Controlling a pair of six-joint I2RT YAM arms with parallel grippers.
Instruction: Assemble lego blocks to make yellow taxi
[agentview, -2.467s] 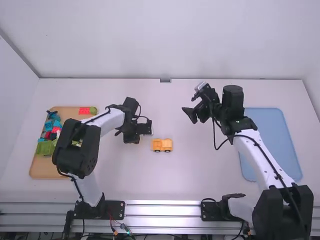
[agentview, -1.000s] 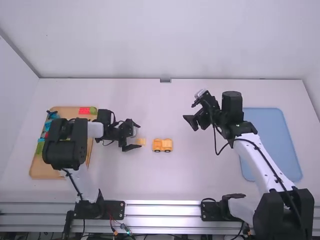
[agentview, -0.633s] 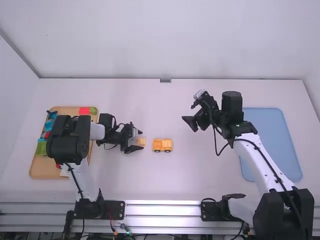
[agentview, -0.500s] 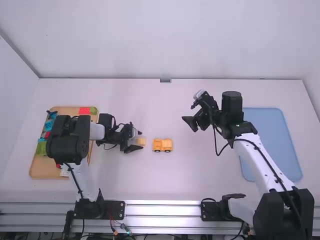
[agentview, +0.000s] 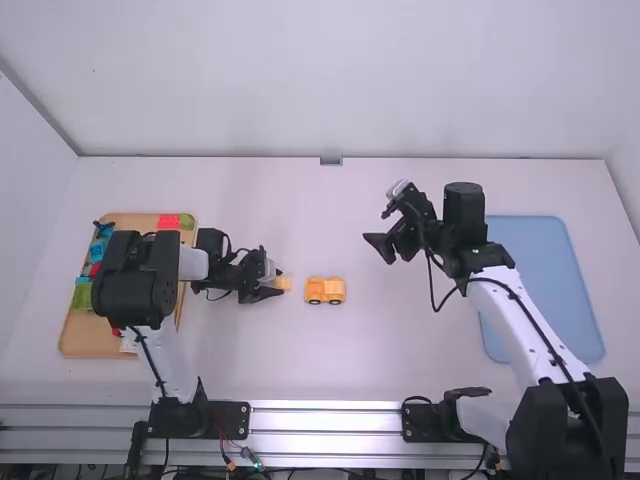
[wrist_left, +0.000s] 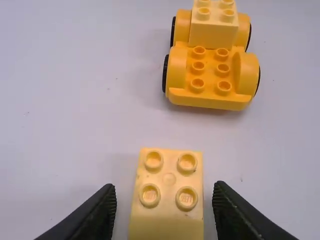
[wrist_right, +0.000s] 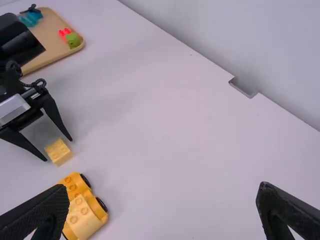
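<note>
The left end effector (wrist_left: 165, 191) has its fingers spread, one on each side of a loose yellow four-stud block (wrist_left: 169, 217) standing on the tabletop (agentview: 300, 365). In the left wrist view there is a gap on both sides, so it is not pinching the block.

With twelve o'clock pointing away from the high view's camera, the yellow wheeled base (wrist_left: 212, 95) lies at three o'clock from that end effector, just beyond the block. A pale yellow block (wrist_left: 212, 31) is already seated on the base's three o'clock end; the other end shows bare studs.

Farther out, between two and three o'clock, is the right end effector (wrist_right: 163, 186), fingers wide apart and empty. Well off at three o'clock lies a blue tray (agentview: 545, 290). At nine o'clock is a tan tray (agentview: 90, 345) with red (agentview: 169, 221), green (agentview: 188, 221) and blue blocks (agentview: 97, 251), likely not needed.

The taxi seems more than half built: base and one block are joined. What seems left is closing on the loose block, lifting it and pressing it onto the assembly; exactly where, I cannot tell.
</note>
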